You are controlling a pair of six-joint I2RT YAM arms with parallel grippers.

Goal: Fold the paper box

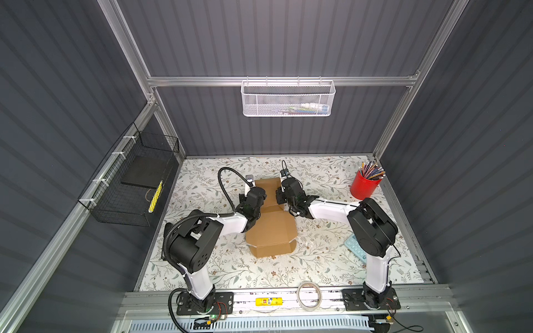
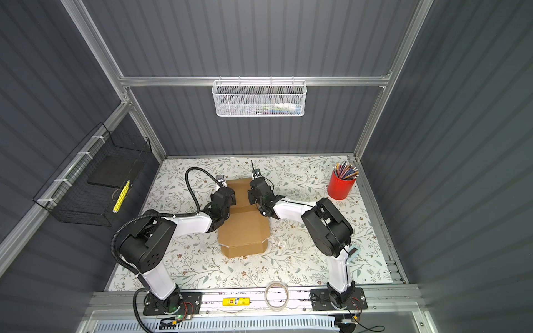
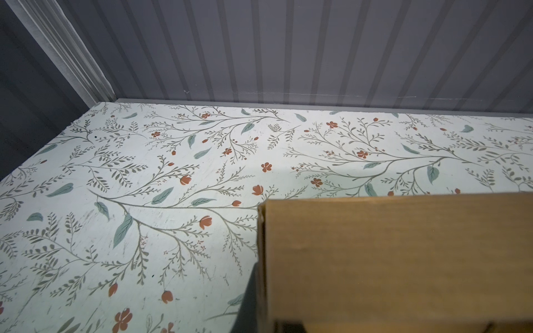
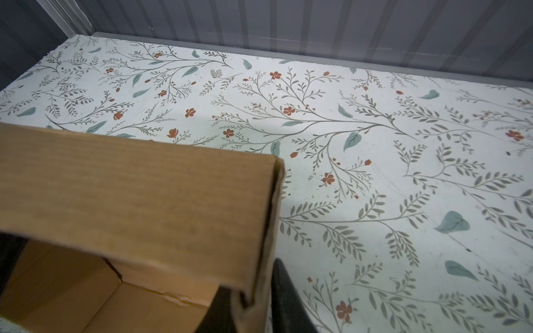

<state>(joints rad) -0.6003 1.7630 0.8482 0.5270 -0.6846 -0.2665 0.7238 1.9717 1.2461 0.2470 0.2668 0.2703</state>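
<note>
The paper box (image 1: 271,230) (image 2: 242,230) is plain brown cardboard lying mid-table, its near part flat with a small front flap and its far part raised into walls. My left gripper (image 1: 256,188) (image 2: 227,188) stands at the far part's left wall. In the left wrist view that wall (image 3: 375,259) sits between its fingers (image 3: 248,302), so the left gripper (image 3: 264,317) is shut on it. My right gripper (image 1: 281,188) (image 2: 250,188) is at the right wall. In the right wrist view its fingers (image 4: 288,302) are around the folded-over wall (image 4: 173,201), with the right gripper (image 4: 251,308) still closing on it.
A red cup of pencils (image 1: 364,187) stands back right. A teal keypad-like object (image 1: 356,248) lies under the right arm. A tape roll (image 1: 309,295) and a yellow tube (image 1: 268,301) rest on the front rail. A black wire basket (image 1: 135,178) hangs left; a white mesh basket (image 1: 288,98) hangs on the back wall.
</note>
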